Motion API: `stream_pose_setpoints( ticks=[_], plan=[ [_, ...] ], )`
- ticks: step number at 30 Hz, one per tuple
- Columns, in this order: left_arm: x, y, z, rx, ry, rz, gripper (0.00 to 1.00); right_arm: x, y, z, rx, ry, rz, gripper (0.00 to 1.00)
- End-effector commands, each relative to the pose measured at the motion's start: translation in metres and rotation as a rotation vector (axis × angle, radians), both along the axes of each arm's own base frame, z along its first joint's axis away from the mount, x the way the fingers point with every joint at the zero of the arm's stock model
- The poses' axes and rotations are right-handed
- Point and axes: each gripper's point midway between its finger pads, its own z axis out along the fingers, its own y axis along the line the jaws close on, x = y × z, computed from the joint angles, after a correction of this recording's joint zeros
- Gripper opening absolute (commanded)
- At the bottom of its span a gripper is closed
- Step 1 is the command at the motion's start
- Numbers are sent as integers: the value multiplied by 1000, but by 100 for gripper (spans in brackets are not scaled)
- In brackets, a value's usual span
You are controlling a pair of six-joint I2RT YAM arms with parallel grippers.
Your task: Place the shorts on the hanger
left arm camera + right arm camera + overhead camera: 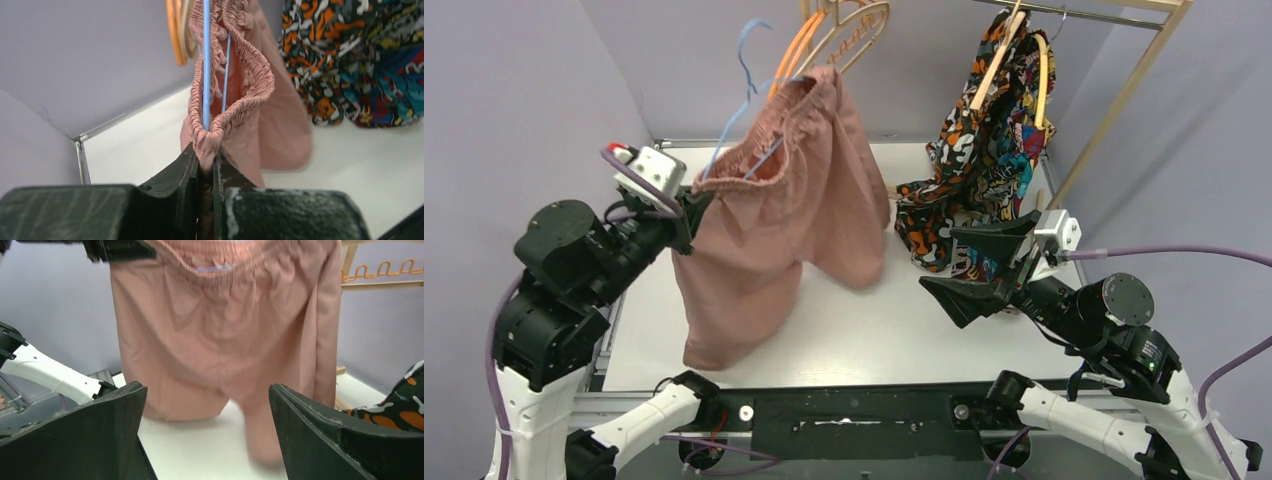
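My left hand (pixel 206 161) is clamped on the shorts (pixel 774 230) at one end of their gathered waistband, and the blue wire of the hanger (pixel 206 60) runs straight up from my fingertips inside that waistband. The shorts hang below and ahead of this hand, legs drooping toward the surface (pixel 874 330). My right hand (pixel 944 262) is spread wide and holds nothing, facing the cloth from lower down. I judge the waistband's far end is already over the hanger's other corner; the job now is to carry the hung shorts with the left hand and hold the left pinch firm so the wire cannot slip out.
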Motion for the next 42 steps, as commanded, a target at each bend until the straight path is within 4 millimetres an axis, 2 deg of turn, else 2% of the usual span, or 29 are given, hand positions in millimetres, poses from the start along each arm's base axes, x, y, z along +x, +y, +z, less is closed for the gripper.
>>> stream_pose_setpoints(
  ticks=[1,3,5,8,13,21,26,29,32,36,42],
  plan=[
    [-22,23,103,-211,-234,70,0,-5,-17,27,79,-29,-38,98],
    [-32,23,119,-257,-256,47,0,-6,-21,29,88,-33,-44,97],
    [-37,19,126,-287,-253,15,0,-6,-24,30,96,-34,-50,98],
    [-39,10,123,-294,-225,-31,0,-5,-26,30,101,-34,-63,98],
    [-30,-10,113,-272,-181,-99,0,-4,-26,32,111,-37,-65,98],
    [22,-32,80,-229,-99,-67,0,-5,-29,38,110,-35,-74,98],
    [64,-48,70,-200,-104,-39,0,-5,-29,34,121,-25,-74,98],
    [89,-56,68,-214,-164,-18,0,-5,-28,32,121,-21,-73,98],
    [103,-67,78,-263,-248,-41,0,-5,-27,30,117,-16,-71,97],
    [120,-87,83,-308,-263,-90,0,-7,-28,32,123,-11,-64,98],
    [133,-125,80,-300,-303,-134,0,-10,-30,33,140,-4,-56,98]
  ],
)
